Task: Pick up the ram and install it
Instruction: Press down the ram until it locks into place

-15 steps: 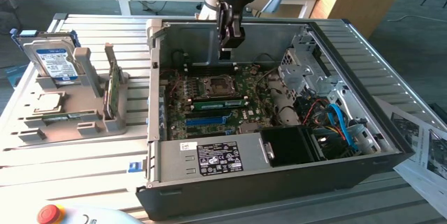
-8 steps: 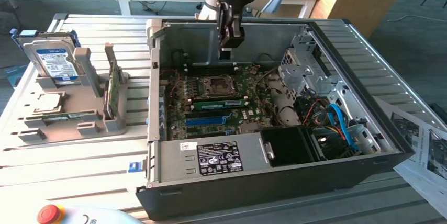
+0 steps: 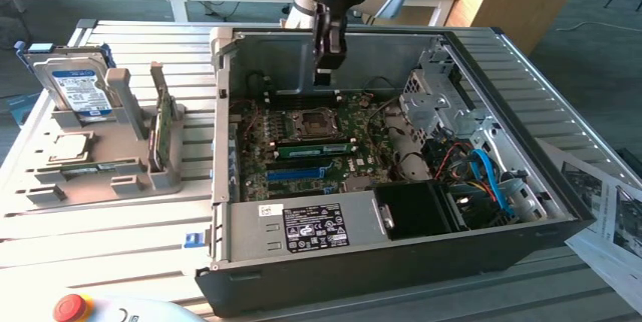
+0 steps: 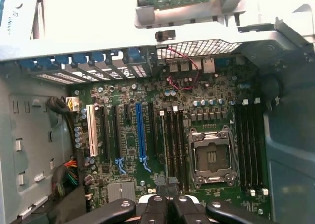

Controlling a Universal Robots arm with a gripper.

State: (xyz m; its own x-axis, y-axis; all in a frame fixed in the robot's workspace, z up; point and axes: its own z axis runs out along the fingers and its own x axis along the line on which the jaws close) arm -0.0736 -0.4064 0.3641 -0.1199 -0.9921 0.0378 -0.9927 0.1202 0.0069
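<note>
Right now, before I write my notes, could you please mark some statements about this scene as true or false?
1. The computer case is open and shows its motherboard. True.
2. The gripper hangs over the hard drive. False: it hangs over the motherboard, inside the case.
3. The hard drive stands in a grey holder at the exterior view's left. True.
4. The gripper is wide open. False: it is shut.
5. A card sits in the long blue slot. False: the slot is empty.
</note>
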